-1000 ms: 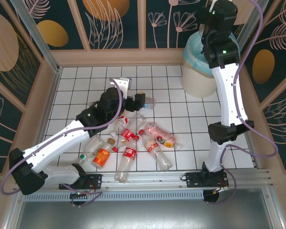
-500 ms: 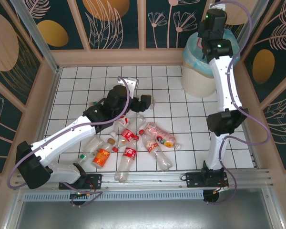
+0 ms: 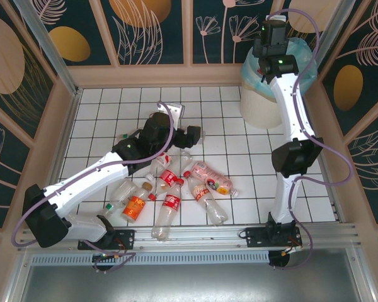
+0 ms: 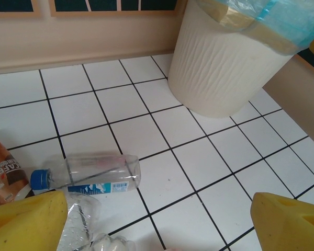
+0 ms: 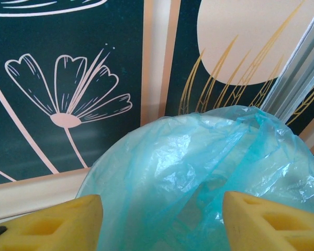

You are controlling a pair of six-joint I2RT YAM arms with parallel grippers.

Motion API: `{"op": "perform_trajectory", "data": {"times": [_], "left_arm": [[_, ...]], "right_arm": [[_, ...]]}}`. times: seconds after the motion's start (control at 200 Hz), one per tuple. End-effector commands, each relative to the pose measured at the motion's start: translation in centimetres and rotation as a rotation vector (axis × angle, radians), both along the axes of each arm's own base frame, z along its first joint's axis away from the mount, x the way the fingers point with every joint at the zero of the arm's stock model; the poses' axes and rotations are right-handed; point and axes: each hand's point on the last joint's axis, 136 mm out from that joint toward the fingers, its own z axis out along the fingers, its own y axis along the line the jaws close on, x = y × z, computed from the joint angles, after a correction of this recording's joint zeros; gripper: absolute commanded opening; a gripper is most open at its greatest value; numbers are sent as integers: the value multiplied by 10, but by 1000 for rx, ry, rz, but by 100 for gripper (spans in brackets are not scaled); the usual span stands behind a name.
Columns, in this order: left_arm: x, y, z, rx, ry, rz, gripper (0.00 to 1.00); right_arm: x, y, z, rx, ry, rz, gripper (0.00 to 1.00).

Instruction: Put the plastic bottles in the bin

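Over at the far right corner the right pincer [image 5: 159, 225] hangs above the mouth of the bin [image 3: 259, 104]. Its yellow fingers [image 5: 47, 222] are spread well apart with nothing between them, just the crumpled blue bag [image 5: 199, 172] below. I'd judge this to be the drop step for that arm: it sits over the opening with an empty grip. Whether a bottle lies down in the bag I cannot tell, as the folds hide it.

The left pincer [image 4: 157, 225] is well above the white tiled table [image 3: 113, 107], jaws wide and holding nothing. Just ahead of it, nearer its left finger, a blue-capped bottle [image 4: 94, 175] lies on its side, clear, with a small blue label. Beside that is the edge of a brown-labelled bottle [image 4: 2, 172]. The bin stands well apart from them, across several tiles.

Most of the plastic bottles [image 3: 176, 189] are not yet binned. They lie in a loose heap in the middle of the table, near the arms' side (a tangle of red, orange and clear).

For the next move, I'd say the left arm needs to shift slightly toward the blue-capped bottle, turn to straddle its body across the width, drop and close. The right arm needs to swing down to the heap without brushing the bag's rim.
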Motion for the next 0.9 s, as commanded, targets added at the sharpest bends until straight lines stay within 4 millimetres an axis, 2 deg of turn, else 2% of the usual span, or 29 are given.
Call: {"op": "perform_trajectory", "data": {"times": [0.0, 0.1, 0.28, 0.41, 0.556, 0.626, 0.711, 0.776, 0.816, 0.896], "left_arm": [[1, 0, 4, 0, -2, 1, 90], [1, 4, 3, 6, 1, 17, 90], [-3, 9, -2, 23, 43, 33, 90], [-11, 21, -12, 38, 104, 63, 89], [-29, 39, -29, 40, 188, 96, 88], [-39, 49, -35, 41, 227, 113, 87], [-51, 62, -42, 45, 279, 138, 86], [-63, 71, -48, 42, 329, 149, 84], [-72, 75, -52, 41, 360, 145, 83], [-89, 83, -66, 41, 428, 137, 81]], "right_arm": [[-12, 1, 22, 32, -44, 3, 63], [-13, 3, 24, 43, -45, 14, 64], [-19, 14, 43, 75, -77, 58, 66], [-35, 36, 69, 88, -118, 112, 68], [-69, 75, 90, 105, -138, 182, 69], [-86, 97, 85, 135, -108, 206, 68], [-109, 132, 68, 179, -36, 280, 66], [-126, 160, 43, 211, 43, 350, 66], [-143, 187, 28, 241, 93, 424, 65], [-174, 227, -13, 297, 204, 537, 63]]}}
